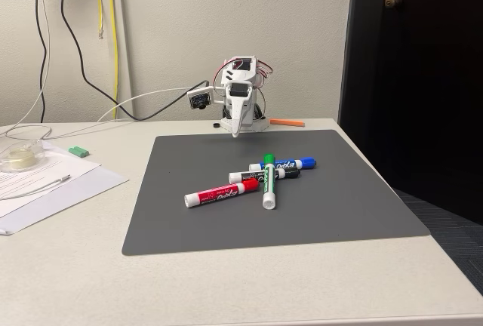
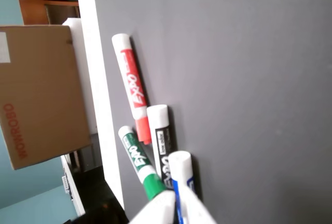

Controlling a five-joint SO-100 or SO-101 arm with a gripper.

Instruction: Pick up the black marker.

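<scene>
The white two-finger gripper [image 1: 236, 131] hangs point-down over the far edge of the dark grey rubbery mat [image 1: 339, 205], fingers drawn narrow and holding nothing. On the mat, the white-barrelled, black-capped dry-erase marker [image 1: 281, 175] lies in a loose pile, crossed by the green-capped marker [image 1: 268, 184], just in front of the blue-capped marker [image 1: 290, 164], with the red-capped marker [image 1: 221, 193] touching its white end. Such crowding likely demands a careful approach.

The arm [image 1: 240, 96] is white plastic with black motor blocks. Thin red wires loop over its top. A small black camera [image 1: 199, 100] sits on its side.
</scene>
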